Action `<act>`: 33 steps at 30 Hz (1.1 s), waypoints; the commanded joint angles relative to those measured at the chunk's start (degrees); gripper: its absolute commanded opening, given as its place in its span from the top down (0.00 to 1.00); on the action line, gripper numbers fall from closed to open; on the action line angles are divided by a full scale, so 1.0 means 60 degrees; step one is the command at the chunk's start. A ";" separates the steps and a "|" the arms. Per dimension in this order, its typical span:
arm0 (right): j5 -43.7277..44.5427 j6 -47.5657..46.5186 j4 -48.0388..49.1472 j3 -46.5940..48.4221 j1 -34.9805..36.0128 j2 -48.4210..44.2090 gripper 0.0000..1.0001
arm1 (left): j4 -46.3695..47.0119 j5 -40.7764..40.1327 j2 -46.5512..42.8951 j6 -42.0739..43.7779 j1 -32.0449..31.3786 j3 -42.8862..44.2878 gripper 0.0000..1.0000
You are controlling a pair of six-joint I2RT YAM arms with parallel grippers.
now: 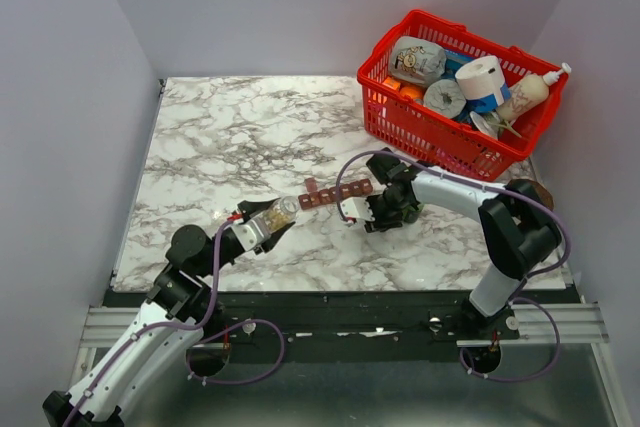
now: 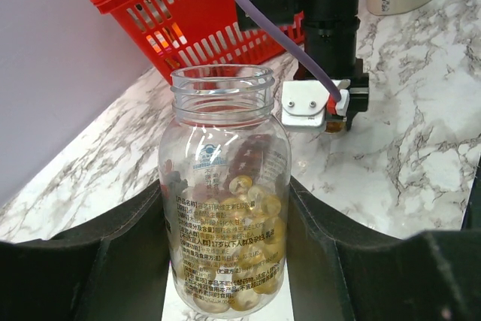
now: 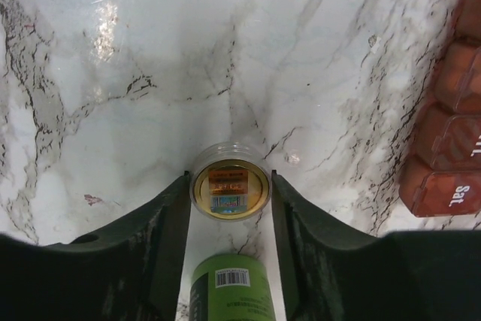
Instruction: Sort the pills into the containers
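While my left claw [image 2: 225, 219] clamps the clear pill bottle [image 2: 224, 148], my right claw [image 3: 230, 184] clamps a round tan cap [image 3: 230, 192], mid-frame.
Cap is off; next, I think, open the red-brown organiser strip [image 1: 337, 192].

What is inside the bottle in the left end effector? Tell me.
Yellow translucent pills fill the lower half of the open bottle. Its printed label covers some, so their count cannot be seen.

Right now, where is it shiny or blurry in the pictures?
Right wrist view: glare whitens the marble table, while the round cap looks sharp. Left wrist view: white reflections streak the clear bottle. Top view: evenly lit.
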 commanded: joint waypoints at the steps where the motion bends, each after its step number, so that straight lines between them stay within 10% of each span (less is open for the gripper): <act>1: 0.0129 0.0116 0.0195 0.0119 0.0058 0.0429 0.64 | 0.0023 0.0436 0.0098 -0.0021 0.0031 0.0307 1.00; 16: -0.6882 0.1464 -0.3759 0.3898 0.0043 -0.2559 0.81 | 0.2115 0.3291 0.2278 -0.2083 0.0017 0.0380 1.00; 33: -0.7518 0.2328 -0.3379 0.5305 0.1069 -0.2223 0.81 | 0.2997 0.3982 0.3731 -0.3653 -0.0510 0.0996 1.00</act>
